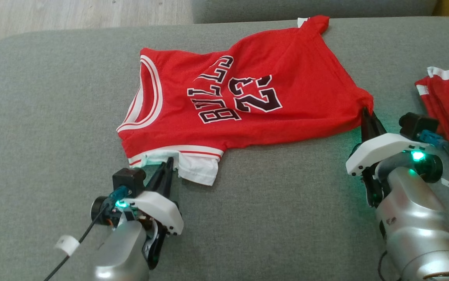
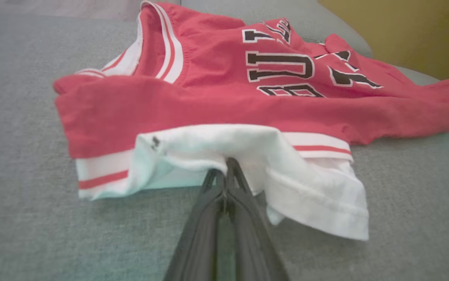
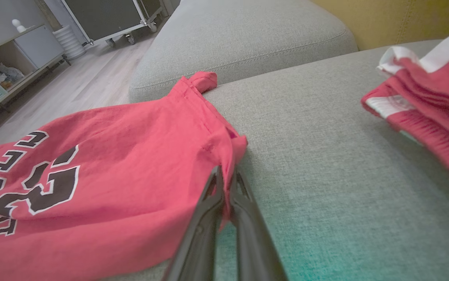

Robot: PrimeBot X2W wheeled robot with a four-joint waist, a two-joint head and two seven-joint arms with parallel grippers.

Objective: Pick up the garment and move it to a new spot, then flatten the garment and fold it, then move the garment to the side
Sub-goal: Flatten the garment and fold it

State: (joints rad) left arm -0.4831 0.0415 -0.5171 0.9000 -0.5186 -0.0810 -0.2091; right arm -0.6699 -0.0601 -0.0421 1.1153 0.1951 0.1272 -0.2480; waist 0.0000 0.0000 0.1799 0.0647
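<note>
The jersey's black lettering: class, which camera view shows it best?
Head view: the lettering on the jersey shows whole, word and number together. Left wrist view shows part, foreshortened; right wrist view cuts the word off at its left edge.

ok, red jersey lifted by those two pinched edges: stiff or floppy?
Likely floppy: the jersey wrinkles and lies limp on the cushion, so its middle should sag between the left end effector and right end effector. Probably light: thin fabric. Pushed, it would likely bunch rather than slide.
</note>
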